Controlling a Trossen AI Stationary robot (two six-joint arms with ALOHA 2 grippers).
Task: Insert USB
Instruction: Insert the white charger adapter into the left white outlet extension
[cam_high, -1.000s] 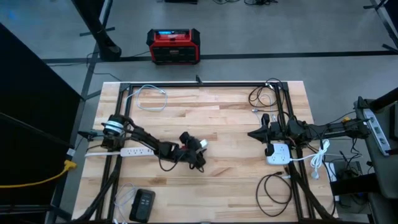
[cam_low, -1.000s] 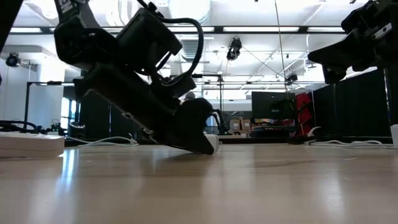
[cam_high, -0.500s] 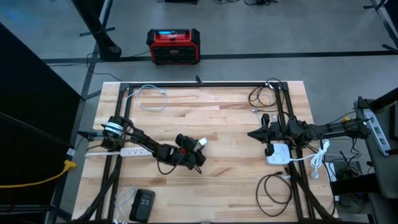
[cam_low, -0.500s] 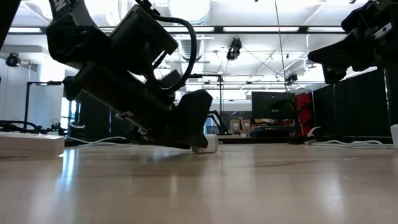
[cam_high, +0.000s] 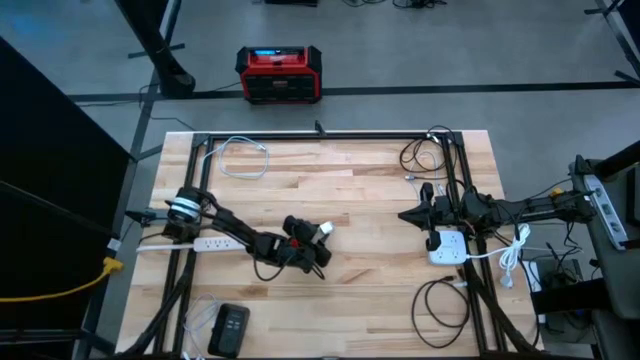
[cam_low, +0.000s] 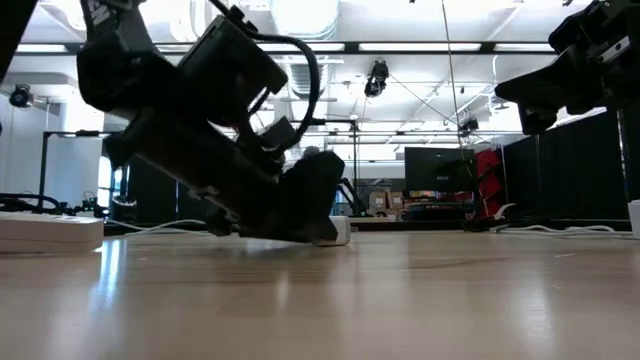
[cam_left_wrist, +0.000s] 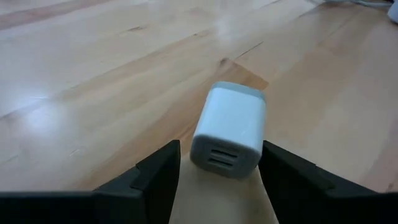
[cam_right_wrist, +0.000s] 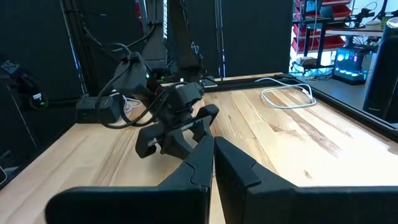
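Change since a second ago: left gripper (cam_high: 318, 243) has turned a little flatter, the white USB charger block (cam_high: 325, 229) still showing at its fingertips; over the last half second almost nothing moved.
Left gripper: lying low on the wooden table (cam_high: 360, 180), about midway between the front and far edges and left of the middle, its arm reaching in from the left edge.
Left jaws: spread, one finger (cam_left_wrist: 158, 177) on each side of the charger block, with a sliver of table showing between the left finger and the block; not pinching it.
USB charger block: resting on the table between the left fingertips, its two slot ports facing the wrist camera (cam_left_wrist: 230, 127); in the low view it sits on the wood at the gripper's tip (cam_low: 335, 230).
Right gripper: held above the table just inside the right edge, about midway along it (cam_high: 405, 214), pointing toward the table's centre.
Right jaws: pressed together, empty (cam_right_wrist: 213, 163).
White power strip, left: lying by the left edge under the left arm (cam_high: 215, 242).
White power strip, right: by the right edge under the right arm (cam_high: 447, 247).
White cable: looped near the far-left corner (cam_high: 240, 158).
Black cables: coiled near the far-right corner (cam_high: 425, 152) and near the front-right corner (cam_high: 440, 305).
Off the table: red and black case (cam_high: 279, 74) on the floor past the far edge.
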